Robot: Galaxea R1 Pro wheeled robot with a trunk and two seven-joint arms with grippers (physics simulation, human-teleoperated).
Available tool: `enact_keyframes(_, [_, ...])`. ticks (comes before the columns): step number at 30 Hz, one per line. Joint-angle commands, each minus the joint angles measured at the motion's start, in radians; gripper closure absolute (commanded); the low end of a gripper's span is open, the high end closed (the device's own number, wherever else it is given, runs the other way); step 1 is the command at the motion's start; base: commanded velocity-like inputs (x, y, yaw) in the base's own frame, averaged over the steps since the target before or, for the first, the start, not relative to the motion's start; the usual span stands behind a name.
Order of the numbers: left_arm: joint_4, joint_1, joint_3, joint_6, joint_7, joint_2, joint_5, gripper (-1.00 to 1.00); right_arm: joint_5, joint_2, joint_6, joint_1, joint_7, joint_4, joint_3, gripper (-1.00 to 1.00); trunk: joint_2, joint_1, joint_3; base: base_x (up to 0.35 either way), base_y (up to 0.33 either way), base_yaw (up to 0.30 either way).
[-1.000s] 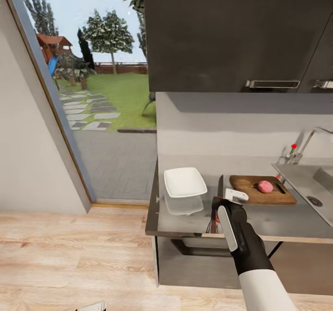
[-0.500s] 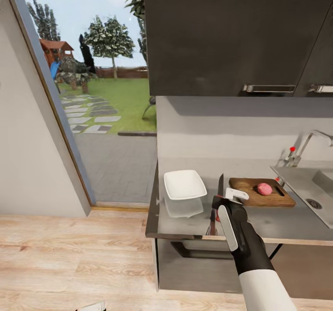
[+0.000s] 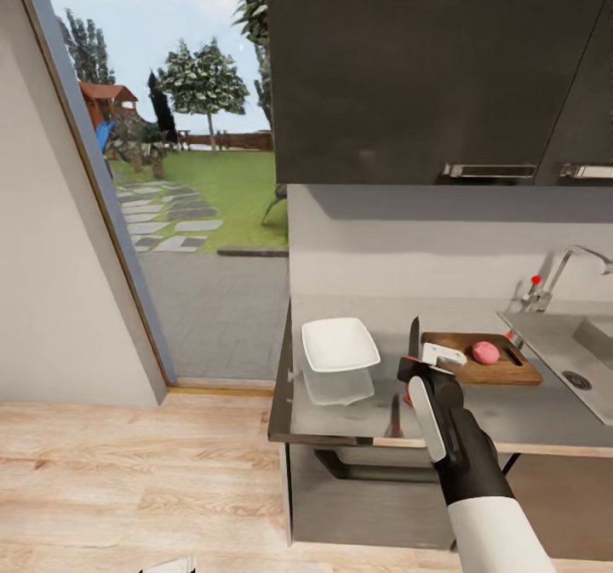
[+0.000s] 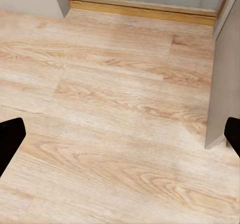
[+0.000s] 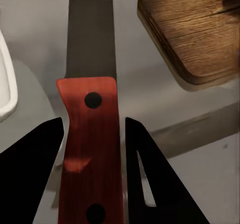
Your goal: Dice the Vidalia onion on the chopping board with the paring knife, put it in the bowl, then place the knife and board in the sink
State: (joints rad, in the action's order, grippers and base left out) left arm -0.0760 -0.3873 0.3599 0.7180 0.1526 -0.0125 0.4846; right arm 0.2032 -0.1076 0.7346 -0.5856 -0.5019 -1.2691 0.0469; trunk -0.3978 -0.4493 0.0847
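Observation:
My right gripper [image 3: 415, 372] is shut on the paring knife [image 3: 414, 338] and holds it just above the countertop [image 3: 511, 415], between the bowl and the chopping board, its dark blade pointing away from me. The right wrist view shows the orange-red handle [image 5: 90, 149] between the black fingers [image 5: 30, 174]. A pink Vidalia onion [image 3: 486, 352] lies on the brown chopping board [image 3: 502, 375], whose corner [image 5: 195, 29] lies just beside the blade. The white bowl [image 3: 339, 345] sits left of the knife. The sink [image 3: 558, 343] lies at the right. My left gripper [image 4: 120, 136] hangs open over the wood floor.
Black upper cabinets [image 3: 426, 62] hang low over the counter. A chrome tap [image 3: 553, 279] with a red-tipped lever stands behind the sink. A glass door [image 3: 187, 215] to the garden is at the left. A grey cabinet side panel [image 4: 225, 74] stands by my left gripper.
The head view has tilted up a little, so the counter sits lower in the picture. My right gripper has lifted the knife slightly and carried it right, toward the board.

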Motion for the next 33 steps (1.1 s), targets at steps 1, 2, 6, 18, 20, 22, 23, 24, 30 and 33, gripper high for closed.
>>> enact_keyframes(1, [-0.004,-0.002,0.008,0.005,0.005,-0.001,0.002,-1.00,0.011,0.000,0.002,-0.001,-0.009,-0.003,0.001,1.00,-0.002,-0.001,0.001,0.000,0.000,0.000])
enact_keyframes(2, [-0.004,-0.002,0.008,0.005,0.005,-0.001,0.002,-1.00,0.010,0.001,0.002,-0.001,-0.009,-0.006,0.001,1.00,-0.002,-0.001,-0.001,0.000,0.000,0.000])
enact_keyframes(6, [-0.004,-0.002,0.008,0.005,0.005,-0.001,0.002,-1.00,0.009,0.005,0.007,-0.001,-0.011,-0.038,0.001,1.00,-0.002,-0.001,-0.007,0.000,0.000,0.000])
enact_keyframes(18, [-0.004,-0.002,0.009,0.005,0.005,-0.001,0.002,-1.00,-0.271,0.025,0.009,-0.001,-0.013,-0.065,-0.105,1.00,-0.002,-0.001,-0.026,0.000,0.000,0.000])
enact_keyframes(20, [-0.004,-0.002,0.009,0.005,0.005,-0.001,0.002,-1.00,-0.324,0.024,0.009,-0.001,-0.015,-0.065,-0.121,1.00,-0.002,-0.001,-0.029,0.000,0.000,0.000])
enact_keyframes(22, [-0.004,-0.002,0.009,0.005,0.005,-0.001,0.002,-1.00,-0.359,0.023,0.009,-0.001,-0.016,-0.065,-0.127,1.00,-0.002,-0.001,-0.032,0.000,0.000,0.000])
enact_keyframes(23, [-0.004,-0.002,0.009,0.005,0.005,-0.001,0.002,-1.00,-0.385,0.022,0.009,-0.001,-0.016,-0.065,-0.129,1.00,-0.002,-0.001,-0.033,0.000,0.000,0.000])
enact_keyframes(24, [-0.004,-0.002,0.009,0.005,0.005,-0.001,0.002,-1.00,-0.414,0.021,0.009,-0.001,-0.016,-0.065,-0.130,1.00,-0.002,-0.001,-0.035,0.000,0.000,0.000])
enact_keyframes(30, [-0.004,-0.002,0.009,0.004,0.005,-0.001,0.002,-1.00,-0.602,0.017,0.010,-0.001,-0.017,-0.064,-0.141,1.00,-0.002,-0.001,-0.044,-0.016,-0.051,0.000])
enact_keyframes(33, [-0.004,-0.002,0.009,0.004,0.005,-0.001,0.002,-1.00,-0.662,0.016,0.012,-0.001,-0.017,-0.064,-0.179,1.00,-0.002,-0.001,-0.049,-0.081,-0.244,0.000])
